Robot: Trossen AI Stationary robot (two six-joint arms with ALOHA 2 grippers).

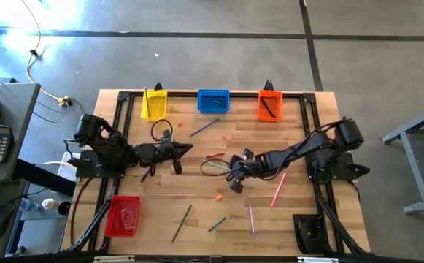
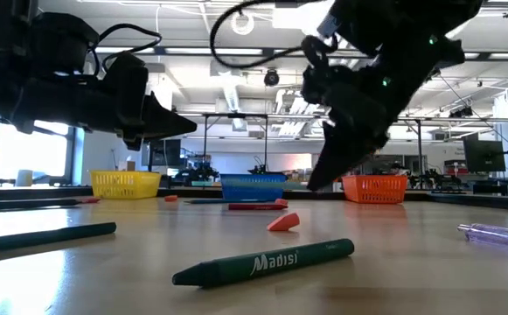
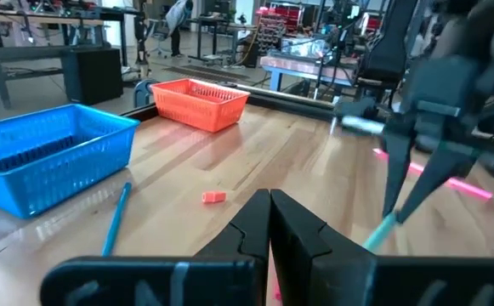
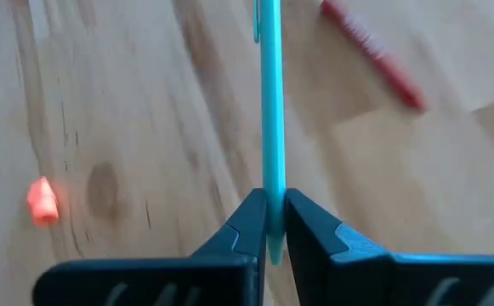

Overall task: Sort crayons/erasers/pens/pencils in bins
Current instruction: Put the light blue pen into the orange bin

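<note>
My right gripper (image 1: 233, 171) (image 4: 270, 223) is over the table's middle, shut on a slim teal stick (image 1: 213, 166) (image 3: 381, 231). My left gripper (image 1: 187, 150) (image 3: 269, 202) hovers shut to its left and holds nothing. The yellow bin (image 1: 153, 104), blue bin (image 1: 213, 101) and orange bin (image 1: 269, 106) line the far edge. The red bin (image 1: 122, 216) sits near left. On the table lie a red crayon (image 1: 215, 155) (image 4: 374, 51), a green crayon (image 2: 262, 262), erasers (image 1: 219, 196) (image 4: 41, 201), pink pens (image 1: 278, 188) and a green pencil (image 1: 182, 223). My right gripper pinches the teal stick near one end (image 4: 270, 183) between its two fingers. The fingers slant down from the table's right and meet the stick at a steep angle. Its long part reaches ahead of the fingertips toward the table's left. I cannot tell whether the far end rests on the table.
A blue stick (image 1: 204, 128) (image 3: 115, 223) lies in front of the blue bin, with an eraser (image 1: 225, 136) (image 3: 214, 197) close by. A dark stick lies in the orange bin. Another pink pen (image 1: 252, 218) lies near the near edge. Black frame rails run along both table sides.
</note>
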